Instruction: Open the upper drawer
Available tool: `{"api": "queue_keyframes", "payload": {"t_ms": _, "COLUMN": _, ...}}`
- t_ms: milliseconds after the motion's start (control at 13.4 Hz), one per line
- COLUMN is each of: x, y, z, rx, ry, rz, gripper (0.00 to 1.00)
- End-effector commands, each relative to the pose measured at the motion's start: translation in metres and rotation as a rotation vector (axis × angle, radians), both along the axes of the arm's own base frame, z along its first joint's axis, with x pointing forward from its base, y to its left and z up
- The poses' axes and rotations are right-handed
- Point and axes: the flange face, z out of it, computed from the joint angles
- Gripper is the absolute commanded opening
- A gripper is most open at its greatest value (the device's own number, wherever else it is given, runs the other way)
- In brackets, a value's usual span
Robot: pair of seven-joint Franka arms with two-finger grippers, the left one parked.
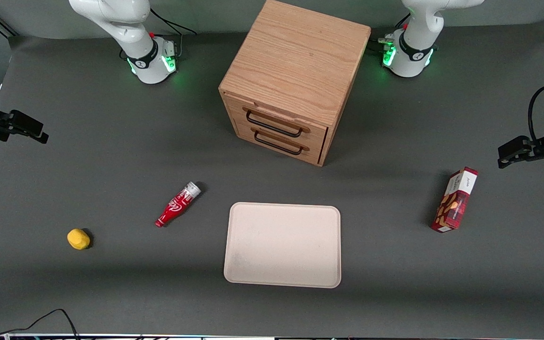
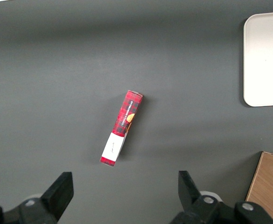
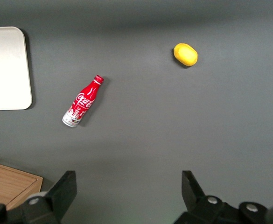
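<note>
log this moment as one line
task: open upper drawer | drawer: shut | gripper: open, empty, above table near cola bottle | contact: none

Table [image 1: 111, 156]: dark grey mat.
On it: oak cabinet [image 1: 295, 71], cream tray [image 1: 283, 245], red bottle [image 1: 177, 204], yellow lemon [image 1: 78, 239], red box [image 1: 454, 199].
Gripper [image 1: 31, 132]: raised at the working arm's end.

I count one oak cabinet [image 1: 295, 71] on my counter [image 1: 111, 156], and it carries two drawers: one upper drawer [image 1: 279, 121] and one lower drawer [image 1: 279, 142], each with one black wire handle, so two handles in all. There is one cream tray [image 1: 282, 244], one red cola bottle [image 1: 177, 205], one yellow lemon-like fruit [image 1: 78, 239] and one red snack box [image 1: 454, 199]. I have two claws [image 3: 129, 189], up above the counter, each with two fingers [image 3: 64, 189] spread wide apart.
</note>
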Motion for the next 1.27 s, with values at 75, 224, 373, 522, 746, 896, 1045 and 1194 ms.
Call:
{"api": "queue_keyframes", "payload": {"t_ms": 75, "x": 0.002, "y": 0.005, "z": 0.002, "rx": 0.005, "ry": 0.007, "rz": 0.0, "gripper": 1.0}}
{"api": "queue_keyframes", "payload": {"t_ms": 224, "x": 0.008, "y": 0.015, "z": -0.002, "rx": 0.018, "ry": 0.011, "rz": 0.022, "gripper": 1.0}}
{"api": "queue_keyframes", "payload": {"t_ms": 373, "x": 0.018, "y": 0.087, "z": -0.003, "rx": 0.039, "ry": 0.005, "rz": 0.16, "gripper": 1.0}}
{"api": "queue_keyframes", "payload": {"t_ms": 522, "x": 0.024, "y": 0.149, "z": -0.008, "rx": 0.076, "ry": 0.008, "rz": 0.28, "gripper": 1.0}}
{"api": "queue_keyframes", "payload": {"t_ms": 746, "x": 0.023, "y": 0.24, "z": -0.014, "rx": 0.153, "ry": 0.015, "rz": 0.474, "gripper": 1.0}}
{"api": "queue_keyframes", "payload": {"t_ms": 896, "x": 0.01, "y": 0.31, "z": -0.032, "rx": 0.112, "ry": 0.021, "rz": 0.634, "gripper": 1.0}}
{"api": "queue_keyframes", "payload": {"t_ms": 1045, "x": -0.014, "y": 0.371, "z": -0.043, "rx": 0.038, "ry": -0.023, "rz": 0.798, "gripper": 1.0}}
{"api": "queue_keyframes", "payload": {"t_ms": 1194, "x": -0.025, "y": 0.411, "z": -0.062, "rx": 0.078, "ry": -0.032, "rz": 0.888, "gripper": 1.0}}
